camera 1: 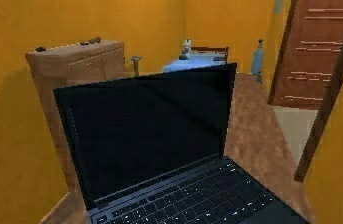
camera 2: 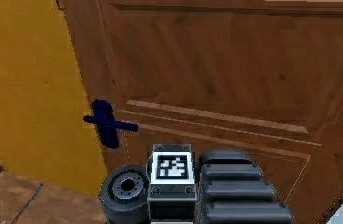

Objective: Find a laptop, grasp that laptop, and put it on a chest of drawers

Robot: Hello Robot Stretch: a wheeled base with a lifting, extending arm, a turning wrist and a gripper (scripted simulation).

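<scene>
Right now, in the forward view, the laptop (camera 1: 149, 130) stands open very near the camera, its dark screen upright and its keyboard running off the bottom edge; what it rests on I cannot tell. Taking the laptop as my mark: behind it to the left stands the wooden chest of drawers (camera 1: 79, 68), with a few small dark things on its top; straight behind it, farther off, is a bed (camera 1: 194, 65) with a pale blue cover; behind it to the right a slim blue thing (camera 1: 258, 58) stands on the floor, and farther right again is a brown door (camera 1: 314, 50). In the arm side view my gripper (camera 2: 127, 192) shows its dark body at the bottom edge, just left of the white marker square (camera 2: 171, 167), in front of a panelled door (camera 2: 239, 70) with a dark blue handle (camera 2: 107, 124). I cannot make out its far end, so I cannot tell whether it holds anything
</scene>
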